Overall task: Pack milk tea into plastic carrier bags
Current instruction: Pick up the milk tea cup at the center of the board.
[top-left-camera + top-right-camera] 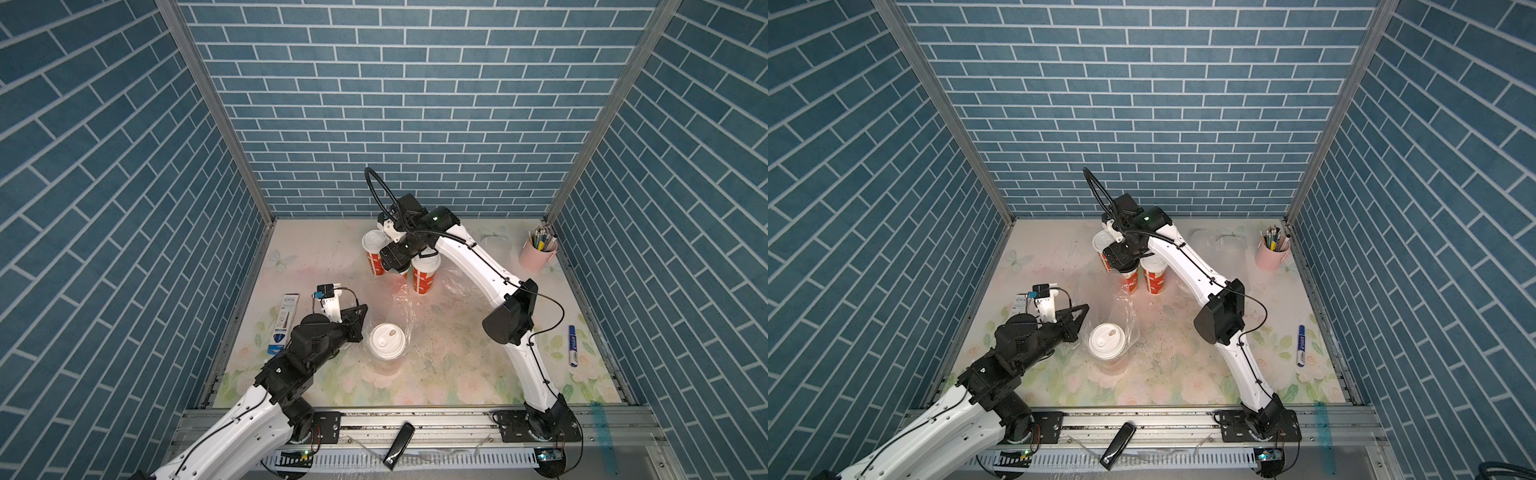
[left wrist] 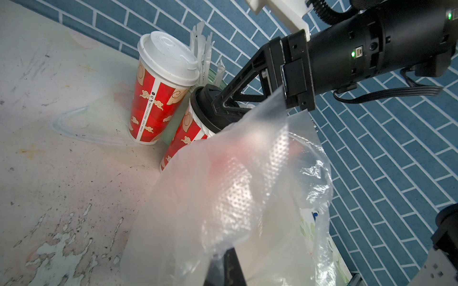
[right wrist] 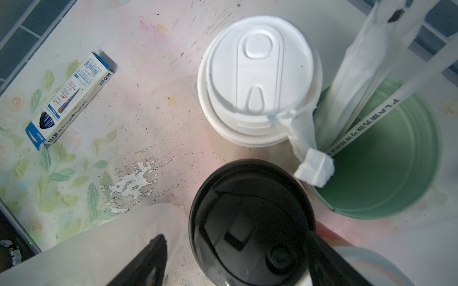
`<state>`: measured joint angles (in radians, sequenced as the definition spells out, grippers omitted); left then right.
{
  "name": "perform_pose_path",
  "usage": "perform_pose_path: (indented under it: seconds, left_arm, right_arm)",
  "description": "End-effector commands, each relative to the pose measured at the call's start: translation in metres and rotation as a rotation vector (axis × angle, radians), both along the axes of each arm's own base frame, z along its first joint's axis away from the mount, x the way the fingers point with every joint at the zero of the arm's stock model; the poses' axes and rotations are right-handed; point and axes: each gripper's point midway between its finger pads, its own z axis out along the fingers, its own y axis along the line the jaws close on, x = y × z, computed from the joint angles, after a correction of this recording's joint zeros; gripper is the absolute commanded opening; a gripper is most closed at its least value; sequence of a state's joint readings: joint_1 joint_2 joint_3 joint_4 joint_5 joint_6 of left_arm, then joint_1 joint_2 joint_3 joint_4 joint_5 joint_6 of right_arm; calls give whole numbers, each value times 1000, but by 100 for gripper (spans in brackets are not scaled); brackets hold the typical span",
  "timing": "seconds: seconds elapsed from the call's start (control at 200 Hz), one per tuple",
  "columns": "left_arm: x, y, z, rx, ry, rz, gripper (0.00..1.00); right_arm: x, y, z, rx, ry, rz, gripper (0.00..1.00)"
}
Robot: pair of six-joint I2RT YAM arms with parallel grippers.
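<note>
Black-lidded cup [image 3: 250, 220] within wide-open right claw [image 3: 236, 234]

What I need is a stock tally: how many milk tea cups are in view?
4. One white-lidded cup stands inside the plastic bag at the front; at the back, a black-lidded cup stands between two rear white-lidded cups. The right arm may hide others.

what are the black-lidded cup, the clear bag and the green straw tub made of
Black-lidded cup: printed paper by the look, matte red-and-cream wall; its lid seems moulded plastic, glossy with reflections.
Clear bag: thin plastic film, translucent, crinkled, dotted embossing.
Green straw tub: smooth mint wall with ringed ridges; plastic or painted metal, cannot tell.
</note>
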<state>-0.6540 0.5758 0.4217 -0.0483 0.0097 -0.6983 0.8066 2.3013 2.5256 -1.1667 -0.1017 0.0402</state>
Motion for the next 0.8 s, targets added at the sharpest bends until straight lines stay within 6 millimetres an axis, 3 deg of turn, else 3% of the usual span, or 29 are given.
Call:
perform_pose_path:
  seconds: [0.0,0.795]
  left_arm:
    - [0,0,2,10,-15,-8,0]
    - [2,-3,8,16,-16,-14,0]
  right_arm:
    - [-8,-4,-18,-50,60,5,87]
    - [1,-5,13,-7,-35,-12,91]
